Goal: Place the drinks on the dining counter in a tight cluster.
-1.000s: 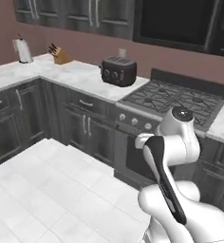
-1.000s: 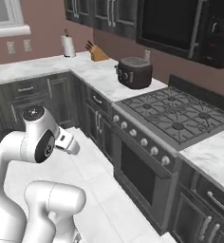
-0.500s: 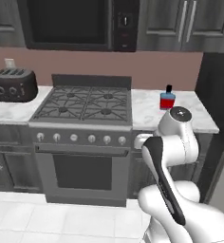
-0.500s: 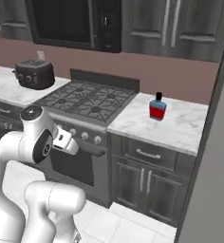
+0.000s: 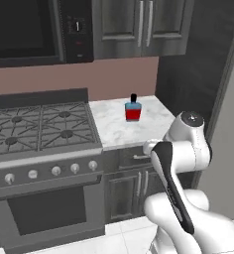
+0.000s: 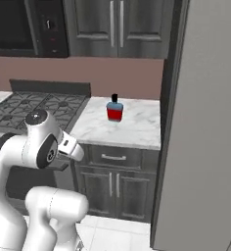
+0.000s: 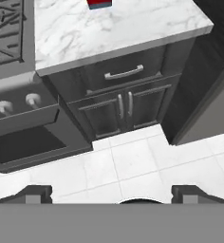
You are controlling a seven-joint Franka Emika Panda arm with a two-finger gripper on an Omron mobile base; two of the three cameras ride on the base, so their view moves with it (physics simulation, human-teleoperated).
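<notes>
While the base has swung right since half a second ago, shifting stove (image 5: 39, 129) leftward, the marble worktop (image 5: 121, 126) carries the squat red-and-blue bottle (image 5: 133, 110) with black cap, upright, well beyond the gripper (image 7: 112, 193); its fingers (image 7: 35, 193) spread wide, released, empty.

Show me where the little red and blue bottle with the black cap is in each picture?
Left base view: red-and-blue bottle stands right of centre, on the marble worktop.
Right base view: bottle at the middle, on the same worktop.
Hand view: its base at the top edge.
Shared landmark: the gas stove beside it.
</notes>
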